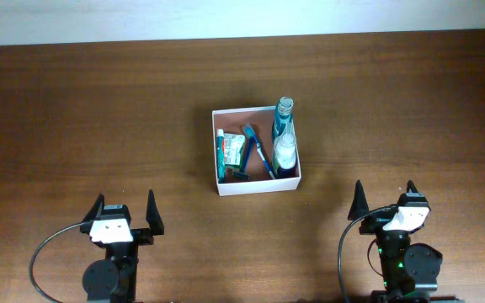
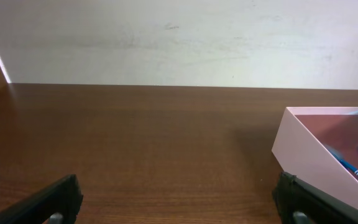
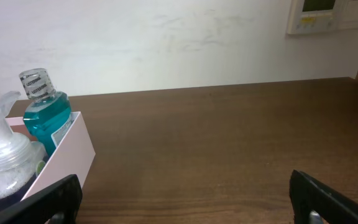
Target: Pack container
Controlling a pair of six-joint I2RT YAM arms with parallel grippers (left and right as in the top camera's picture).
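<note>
A brown wooden table [image 1: 74,101] meets a white wall [image 3: 166,43].

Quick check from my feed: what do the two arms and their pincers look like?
Both arms are black with round joint housings and a white wrist block. The left pincer and right pincer each have two black pointed fingers. A dark cable loops beside each; the right arm shows green lights.

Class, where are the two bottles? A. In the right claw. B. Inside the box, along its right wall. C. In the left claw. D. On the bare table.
B: the blue bottle and the clear bottle both stand inside the container, against its right wall.
</note>
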